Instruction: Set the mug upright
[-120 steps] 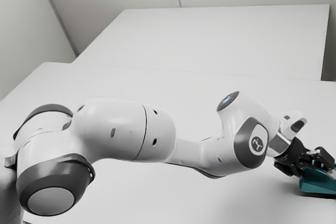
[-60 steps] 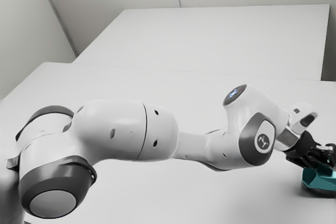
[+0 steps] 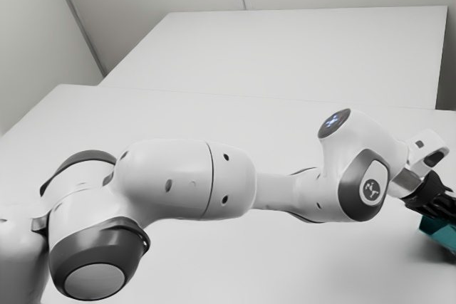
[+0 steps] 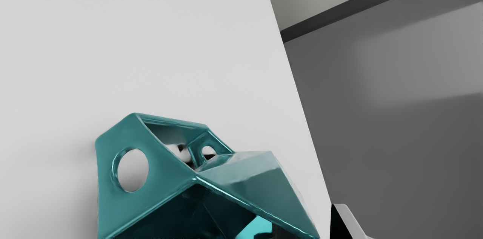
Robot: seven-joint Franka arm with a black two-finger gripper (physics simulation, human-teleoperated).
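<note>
At the exterior view's right edge, the black gripper [image 3: 436, 203] is angled down over the teal mug [image 3: 436, 234], which is partly cut off there. The mug is tilted, its lower left edge slanting above a soft shadow. In the wrist view the faceted mug [image 4: 169, 171] shows a dark opening and a part with round holes. The gripper [image 4: 311, 231] appears shut on the mug's wall: a light-edged fingertip [image 4: 349, 225] stands outside, and a dark shape is visible within the opening. The actual contact is hidden.
The white table [image 3: 214, 261] lies under the arm, with a second white surface [image 3: 299, 55] behind it. In the wrist view the table's straight edge runs close beside the mug, with dark grey floor [image 4: 396, 129] beyond.
My hand has moved toward the exterior view's right. The mug has shifted that way with it, its near left side rising and its tilt growing.
</note>
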